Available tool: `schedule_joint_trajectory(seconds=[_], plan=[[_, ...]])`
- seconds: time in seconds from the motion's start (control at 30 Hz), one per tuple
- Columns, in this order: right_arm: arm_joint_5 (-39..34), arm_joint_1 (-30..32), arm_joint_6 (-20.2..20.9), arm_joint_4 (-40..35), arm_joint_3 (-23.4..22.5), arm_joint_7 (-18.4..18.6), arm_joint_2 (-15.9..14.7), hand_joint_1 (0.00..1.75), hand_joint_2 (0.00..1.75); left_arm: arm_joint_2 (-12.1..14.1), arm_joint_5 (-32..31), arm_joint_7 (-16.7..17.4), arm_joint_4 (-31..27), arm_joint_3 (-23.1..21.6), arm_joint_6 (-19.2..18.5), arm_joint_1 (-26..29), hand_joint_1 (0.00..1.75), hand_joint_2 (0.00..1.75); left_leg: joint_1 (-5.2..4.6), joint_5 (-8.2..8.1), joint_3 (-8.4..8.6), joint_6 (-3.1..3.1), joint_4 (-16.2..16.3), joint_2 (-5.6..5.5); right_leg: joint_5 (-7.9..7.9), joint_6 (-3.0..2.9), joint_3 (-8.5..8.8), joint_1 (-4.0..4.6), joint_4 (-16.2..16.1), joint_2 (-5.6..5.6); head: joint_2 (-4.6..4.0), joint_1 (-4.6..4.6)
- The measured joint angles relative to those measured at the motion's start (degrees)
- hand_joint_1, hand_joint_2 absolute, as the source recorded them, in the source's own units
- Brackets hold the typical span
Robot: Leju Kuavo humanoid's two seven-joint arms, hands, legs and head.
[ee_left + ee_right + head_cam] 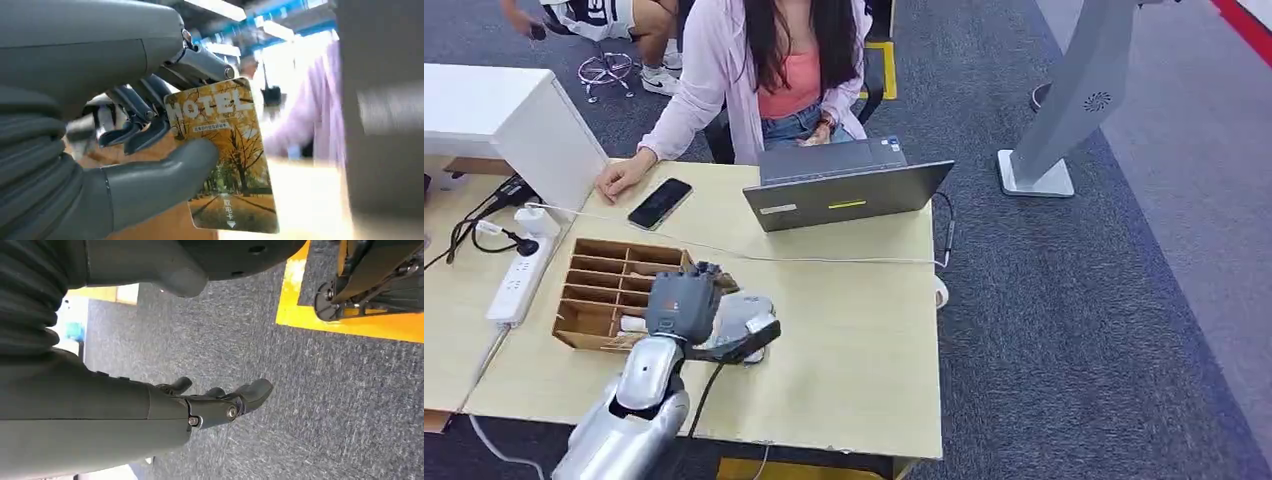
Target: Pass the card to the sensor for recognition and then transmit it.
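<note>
Head view: bright, even overhead light; pale wooden bench (844,330) shows soft, faint shadows. Left wrist view: background strongly blurred, overexposed glare behind; autumn-printed hotel card (227,155) sharp. Right wrist view: moderate light, grey carpet floor (320,405) in focus.

Silver, glossy left arm (639,400) with a black cable alongside; left hand (145,130) has a grey ribbed cover, thick grey thumb, darker fingers; right hand (220,400) shows small screws.
</note>
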Motion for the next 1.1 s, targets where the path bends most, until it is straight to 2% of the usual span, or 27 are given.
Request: schedule_joint_trajectory(seconds=[0.03,0.1,0.17,0.27,0.4,0.53,0.73,0.83,1.0,1.1], plan=[[0.8,0.0,0.1,0.0,0.4,0.0,0.0,0.0,1.75,0.9,-1.1,-0.3,-0.5,1.2,3.3,-1.2,1.75,1.75,0.01,0.0,0.0,0.0,0.0,0.01,0.0,0.0,-0.01,0.01,0.0,0.01,0.0,-0.02],[1.3,0.0,0.3,0.0,1.0,0.0,0.0,0.0,1.75,1.9,-1.2,-3.2,-0.5,3.6,6.9,-4.2,1.75,1.75,0.01,0.01,0.01,0.0,0.0,0.01,0.0,0.0,-0.01,0.01,0.0,0.0,0.0,0.0],[1.8,0.0,0.4,0.0,1.3,0.0,0.0,0.0,1.75,2.8,-1.7,-5.0,-0.5,6.1,7.8,-6.4,1.75,1.75,0.01,0.03,0.02,0.01,0.0,0.02,0.01,-0.01,0.0,0.01,0.0,0.01,0.0,-0.07],[2.7,0.0,0.9,0.0,2.2,-0.1,0.0,0.0,1.75,4.6,-3.9,-5.3,0.4,9.0,11.4,-9.5,1.75,1.75,0.04,0.09,-0.04,0.0,0.0,-0.01,0.01,-0.01,-0.01,0.03,0.0,-0.02,0.0,-0.04],[3.9,0.0,0.9,0.0,3.5,-0.2,0.0,0.0,1.75,7.5,-5.4,-8.1,6.9,13.1,14.7,-17.6,1.75,1.75,0.04,0.09,-0.03,-0.01,0.0,0.04,0.03,-0.04,-0.03,0.04,0.0,0.03,0.0,0.04],[4.1,-0.1,0.9,0.0,4.2,-0.2,0.0,0.0,1.75,9.1,-5.6,-9.3,11.7,15.9,15.2,-22.7,1.75,1.75,0.04,0.09,-0.03,-0.01,0.0,-0.02,0.03,-0.04,-0.03,0.04,0.0,-0.03,0.0,-0.02],[4.2,-0.1,1.0,0.0,4.5,-0.2,0.0,0.0,1.75,9.6,-6.2,-9.1,14.2,16.4,15.7,-23.7,1.75,1.75,0.01,0.09,-0.06,0.0,0.0,-0.05,0.03,-0.03,-0.02,0.01,0.0,-0.03,0.0,0.02],[4.5,-0.1,1.0,0.0,4.7,-0.2,0.0,0.0,1.75,9.9,-7.1,-7.3,15.4,16.6,15.1,-24.4,1.75,1.75,0.01,0.09,-0.06,0.0,0.0,-0.04,0.03,-0.03,-0.03,0.01,0.0,-0.03,0.0,0.02],[5.4,-0.1,1.4,0.0,5.5,-0.2,0.0,0.0,1.75,12.2,-7.3,-5.2,22.9,17.1,11.8,-30.8,1.75,1.75,0.04,0.12,-0.05,-0.05,0.0,0.05,0.05,-0.05,-0.08,0.04,0.0,0.05,0.0,-0.02],[5.4,-0.1,1.5,0.0,5.5,-0.2,0.0,0.0,1.75,13.1,-7.3,-4.8,25.8,17.2,11.4,-32.9,1.75,1.75,0.04,0.12,-0.05,-0.05,0.0,0.07,0.05,-0.06,-0.1,0.04,0.1,0.09,0.0,-0.04]])
